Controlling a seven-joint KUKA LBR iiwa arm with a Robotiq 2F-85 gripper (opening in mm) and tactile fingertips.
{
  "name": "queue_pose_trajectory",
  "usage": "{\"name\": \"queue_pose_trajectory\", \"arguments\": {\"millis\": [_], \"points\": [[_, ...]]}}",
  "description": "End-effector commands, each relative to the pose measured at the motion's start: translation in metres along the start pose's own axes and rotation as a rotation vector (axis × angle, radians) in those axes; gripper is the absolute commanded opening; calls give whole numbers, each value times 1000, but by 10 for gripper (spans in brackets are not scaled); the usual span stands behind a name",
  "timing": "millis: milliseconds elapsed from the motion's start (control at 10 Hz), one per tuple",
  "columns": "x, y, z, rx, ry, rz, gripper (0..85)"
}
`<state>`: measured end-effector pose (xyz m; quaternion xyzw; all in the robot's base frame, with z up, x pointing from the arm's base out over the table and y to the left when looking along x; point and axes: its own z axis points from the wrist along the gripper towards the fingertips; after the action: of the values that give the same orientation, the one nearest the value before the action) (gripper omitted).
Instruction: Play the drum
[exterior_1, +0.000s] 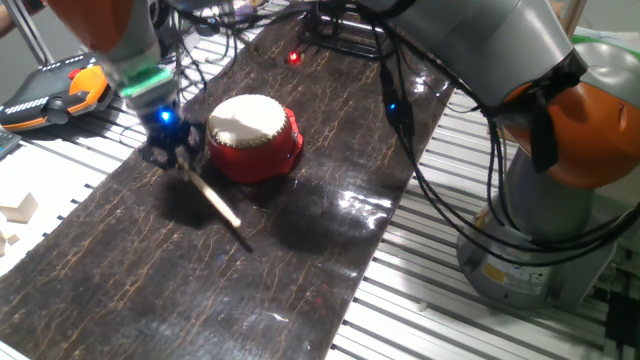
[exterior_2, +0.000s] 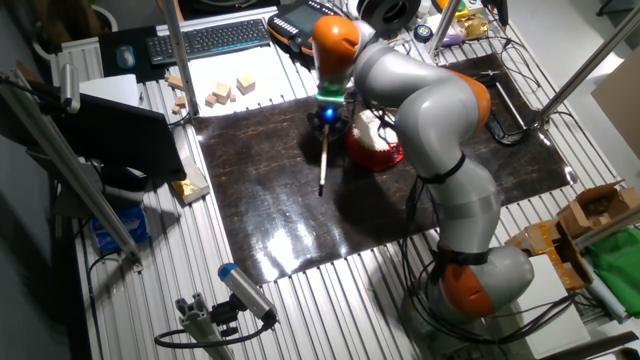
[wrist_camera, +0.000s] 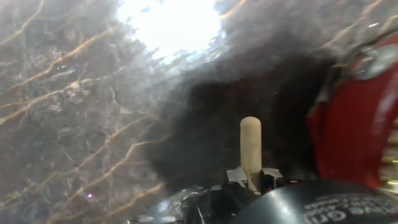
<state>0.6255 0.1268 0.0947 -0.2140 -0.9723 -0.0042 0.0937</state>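
The drum is a squat red body with a cream-white skin top, standing on the dark marbled mat. It also shows in the other fixed view and as a red wall at the right edge of the hand view. My gripper is just left of the drum, low over the mat, shut on a thin pale wooden stick that slants down away from the drum. The stick also shows in the other fixed view and end-on in the hand view.
Wooden blocks lie beyond the mat near a keyboard. An orange-black device lies at the far left. Cables cross the mat's right side. The arm's base stands to the right.
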Motion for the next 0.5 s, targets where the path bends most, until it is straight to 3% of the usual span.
{"name": "queue_pose_trajectory", "arguments": {"millis": [0,200,400], "points": [[0,-8,-12,-3,-3,0,147],[-4,-28,-30,-15,-5,-2,150],[-1,-37,-39,-13,-13,-5,133]]}}
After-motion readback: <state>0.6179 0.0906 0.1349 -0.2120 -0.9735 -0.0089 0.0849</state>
